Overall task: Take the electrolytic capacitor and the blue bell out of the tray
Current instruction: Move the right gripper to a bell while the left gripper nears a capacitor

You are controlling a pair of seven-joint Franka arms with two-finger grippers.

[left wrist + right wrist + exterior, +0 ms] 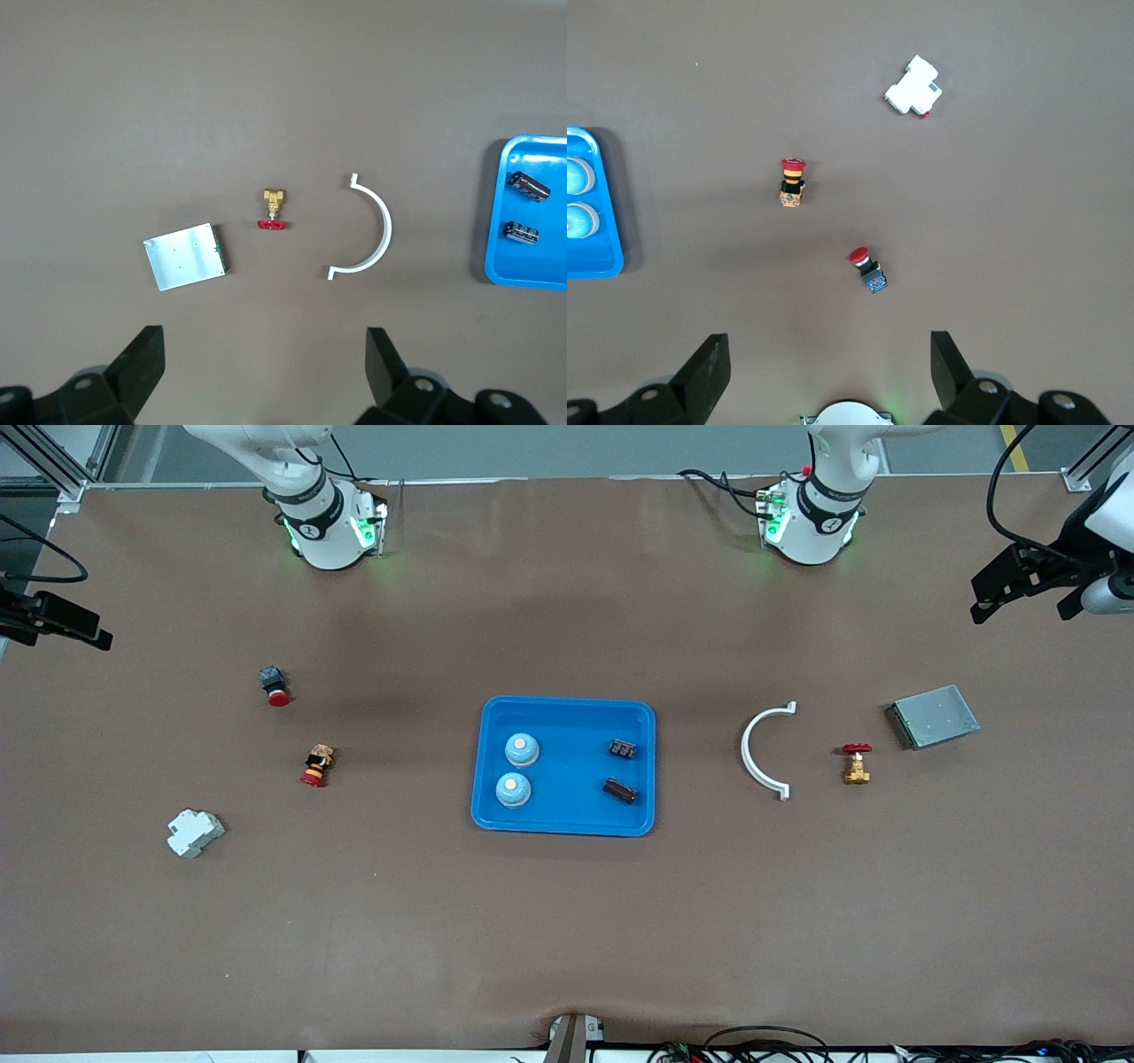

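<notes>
I see the tray (564,707) at the middle of the table, and nothing has come out of it yet. It holds two blue bells (522,749) (513,789) toward the right arm's end and two dark electrolytic capacitors (623,748) (620,790) toward the left arm's end, one of each pair nearer the front camera. By my reading the task is at its start: one capacitor and one bell remain to be lifted out and set on the table, and no approach to either has begun.

The left gripper (264,367) hangs with its jaws wide and empty over the table near the left arm's end, above the grey metal box (933,716), the brass valve with a red handle (856,763) and the white curved bracket (765,749). The right gripper (830,372) is likewise spread wide and holds nothing, over the right arm's end, where a red-capped push button (275,685), a yellow-and-red push button (316,765) and a white breaker block (193,833) lie.

Only the front view gives me the whole tray and all four pieces at once. The left wrist view catches just the tray's edge with the two capacitors, clearly enough to see their ribbed ends; the right wrist view catches the edge with the two bells. The wrist views alone show the jaws plainly.
</notes>
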